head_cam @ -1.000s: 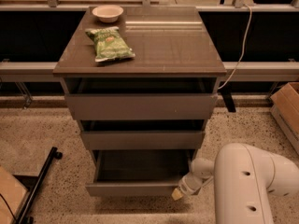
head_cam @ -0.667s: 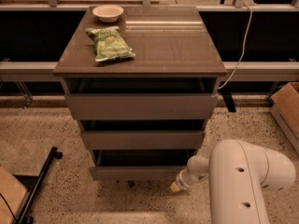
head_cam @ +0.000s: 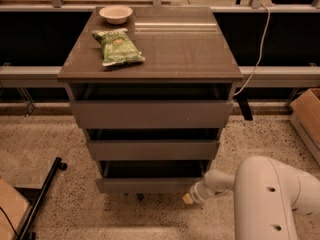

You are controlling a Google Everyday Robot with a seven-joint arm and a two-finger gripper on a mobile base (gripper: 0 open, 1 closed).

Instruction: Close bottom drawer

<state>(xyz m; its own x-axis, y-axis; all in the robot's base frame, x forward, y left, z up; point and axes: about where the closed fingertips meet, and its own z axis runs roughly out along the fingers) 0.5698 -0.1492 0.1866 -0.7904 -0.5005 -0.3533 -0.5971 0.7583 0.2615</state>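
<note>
The bottom drawer (head_cam: pixel 150 185) is the lowest, slimmest grey-brown front panel of the cabinet. It stands partly open, with a dark gap above its panel. My gripper (head_cam: pixel 190 198) is at the end of the white arm (head_cam: pixel 270 199), low at the drawer's right front corner, close to the panel's right end.
The cabinet top (head_cam: pixel 175 49) holds a green chip bag (head_cam: pixel 118 46) and a white bowl (head_cam: pixel 115 14). The top drawer (head_cam: pixel 150 114) and middle drawer (head_cam: pixel 152 149) sit slightly out. A black stand leg (head_cam: pixel 42 194) lies at the left, a cardboard box (head_cam: pixel 307 116) at the right.
The bottom drawer has slid back from wide open, with its floor showing, to about half open. My gripper followed its right front corner toward the cabinet.
</note>
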